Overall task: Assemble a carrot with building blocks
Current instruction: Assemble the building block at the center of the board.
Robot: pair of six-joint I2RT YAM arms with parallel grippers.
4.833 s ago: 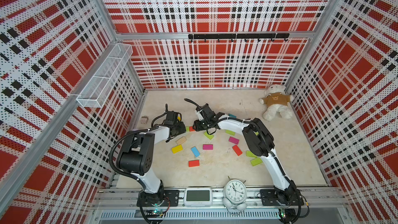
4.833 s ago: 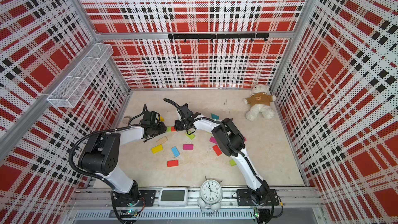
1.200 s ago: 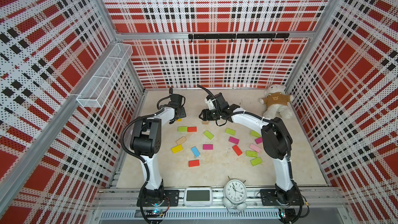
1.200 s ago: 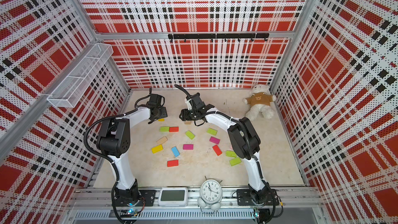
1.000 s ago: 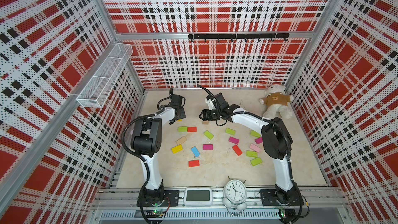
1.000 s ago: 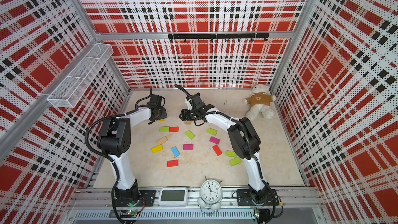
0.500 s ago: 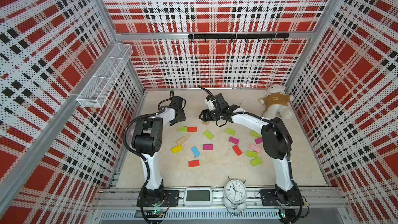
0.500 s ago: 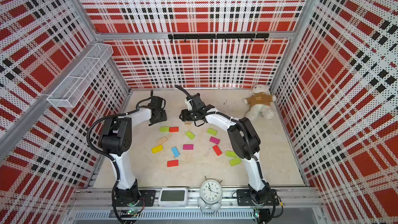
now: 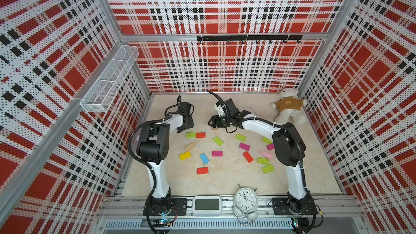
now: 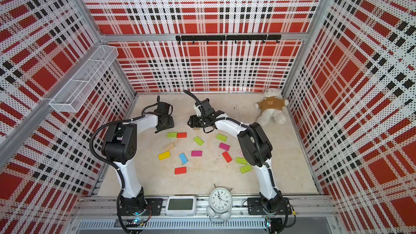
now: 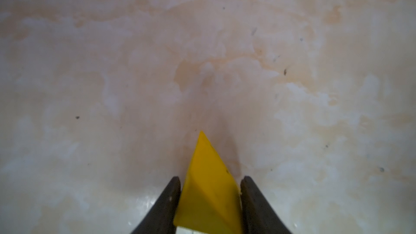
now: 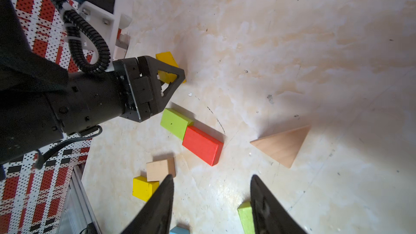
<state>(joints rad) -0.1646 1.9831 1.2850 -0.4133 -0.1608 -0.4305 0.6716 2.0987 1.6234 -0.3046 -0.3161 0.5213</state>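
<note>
My left gripper [image 11: 211, 177] is shut on a yellow triangular block [image 11: 207, 158], whose tip points out past the fingers, low over the table. The right wrist view shows that gripper [image 12: 171, 77] with the yellow block [image 12: 165, 58] from the side. My right gripper [image 12: 211, 176] hangs open above bare table, holding nothing. A tan triangular block [image 12: 282, 145] lies close ahead of it. A lime green block [image 9: 191, 135] and a red block [image 9: 200, 135] lie end to end between the two grippers. Several more building blocks are scattered nearer the front in both top views.
A teddy bear [image 9: 287, 109] sits in the back right corner. An alarm clock [image 9: 245, 200] and a small display [image 9: 207, 204] stand on the front rail. A wire basket [image 9: 110, 82] hangs on the left wall. Plaid walls enclose the table.
Since about five seconds ago both grippers have moved from the block cluster toward the back. Over the last second the left jaws have drawn in on the yellow triangle; the arms barely shifted.
</note>
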